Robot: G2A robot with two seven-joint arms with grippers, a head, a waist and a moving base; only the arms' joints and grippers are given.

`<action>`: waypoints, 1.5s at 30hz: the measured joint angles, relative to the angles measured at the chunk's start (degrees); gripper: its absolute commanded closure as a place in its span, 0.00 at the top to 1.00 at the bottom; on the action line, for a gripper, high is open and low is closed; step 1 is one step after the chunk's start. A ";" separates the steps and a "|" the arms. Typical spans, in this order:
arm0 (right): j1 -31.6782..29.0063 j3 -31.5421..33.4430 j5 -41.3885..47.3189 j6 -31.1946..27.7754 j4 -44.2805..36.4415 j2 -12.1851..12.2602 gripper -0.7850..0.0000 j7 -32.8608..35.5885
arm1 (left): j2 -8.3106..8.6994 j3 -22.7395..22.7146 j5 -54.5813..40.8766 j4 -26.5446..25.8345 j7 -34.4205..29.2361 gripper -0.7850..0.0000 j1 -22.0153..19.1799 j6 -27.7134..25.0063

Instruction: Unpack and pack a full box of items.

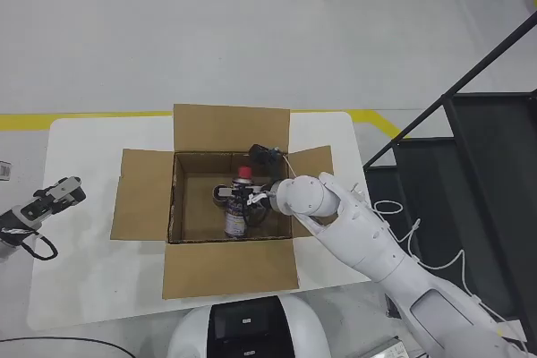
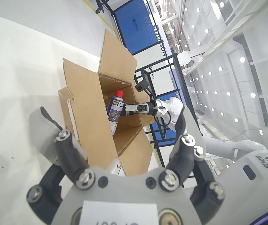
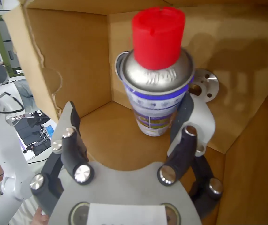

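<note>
An open cardboard box (image 1: pixel 143 192) stands in the middle of the white table (image 1: pixel 89 277). Inside it a spray can (image 1: pixel 236 213) with a red cap (image 3: pixel 158 37) lies on its side. My right gripper (image 3: pixel 129 108) is down in the box, open, with the can (image 3: pixel 156 108) between its fingers; one finger (image 3: pixel 190 108) rests against the can's side, the other stays well apart. The left wrist view shows the can (image 2: pixel 114 110) and the right gripper (image 2: pixel 126 109) beside it. My left gripper (image 1: pixel 64 191) hovers open and holds nothing over the table's left edge, away from the box.
A round metal flange (image 3: pixel 205 83) lies on the box floor behind the can. The box's four flaps (image 1: pixel 228 267) are spread outward. A black metal stair frame (image 1: pixel 465 152) stands just right of the table.
</note>
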 measured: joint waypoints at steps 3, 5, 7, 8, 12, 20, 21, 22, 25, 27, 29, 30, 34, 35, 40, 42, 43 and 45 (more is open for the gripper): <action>-1.63 2.69 1.07 -1.53 -3.59 0.63 1.00 0.07 | 0.00 0.00 0.00 0.00 0.00 1.00 0.00 0.00; -3.21 5.03 1.41 -3.40 -6.81 1.27 1.00 0.66 | 0.00 0.00 0.00 0.00 0.00 1.00 0.00 0.00; -4.73 7.29 1.72 -5.05 -9.77 1.88 1.00 1.36 | 0.00 0.00 0.00 0.00 0.00 1.00 0.00 0.00; -5.82 8.88 2.50 -6.87 -11.76 2.28 1.00 2.25 | 0.00 0.00 0.00 0.00 0.00 1.00 0.00 0.00; -9.77 14.78 8.70 -15.05 -17.48 3.42 1.00 6.01 | 0.00 0.00 0.00 0.00 0.00 1.00 0.00 0.00; -18.10 27.01 25.47 -28.59 -23.10 5.16 1.00 12.52 | 0.04 0.59 7.50 0.56 4.83 1.00 0.75 -0.29; -18.93 28.26 27.28 -29.41 -23.29 5.31 1.00 13.07 | 0.03 0.83 8.36 1.14 5.45 1.00 0.75 -0.59; -19.98 29.92 29.45 -30.43 -23.47 5.51 1.00 13.66 | 0.00 1.29 8.78 2.07 5.79 1.00 0.60 -0.77; -22.55 34.21 32.56 -32.16 -23.41 6.02 1.00 14.06 | 0.03 2.83 10.37 4.35 5.18 1.00 -0.51 -1.49; -24.10 36.81 32.23 -32.43 -23.45 6.36 1.00 13.50 | 0.00 4.23 10.34 5.52 4.18 1.00 -1.39 -2.14; -25.93 39.54 32.00 -32.72 -23.84 6.66 1.00 12.46 | -0.12 6.05 8.40 7.04 2.45 1.00 -2.59 -2.69; -26.73 40.59 32.01 -32.86 -23.98 6.76 1.00 11.76 | -0.15 6.79 7.69 7.77 1.57 1.00 -3.19 -2.94; -30.25 44.39 30.94 -32.56 -24.16 6.98 1.00 6.21 | -0.32 9.95 6.41 10.99 -0.87 1.00 -6.03 -3.84; -30.92 44.90 30.26 -32.41 -24.15 7.00 1.00 4.97 | -0.40 10.60 5.27 11.62 -1.47 1.00 -6.56 -3.88; -34.76 46.88 27.77 -31.56 -23.65 6.98 1.00 -2.05 | -0.61 13.58 -0.53 15.33 -7.18 1.00 -9.95 -4.99; -36.16 47.46 28.17 -30.29 -23.13 6.88 1.00 -4.90 | -0.67 14.33 -1.50 16.62 -8.22 1.00 -11.06 -5.72; -36.75 47.67 28.29 -29.85 -23.03 6.85 1.00 -5.99 | -0.70 14.67 -1.68 17.13 -8.50 1.00 -11.52 -6.03; -37.96 48.10 28.06 -28.83 -22.66 6.83 1.00 -7.79 | -0.85 15.69 -3.54 17.87 -9.83 1.00 -12.11 -6.37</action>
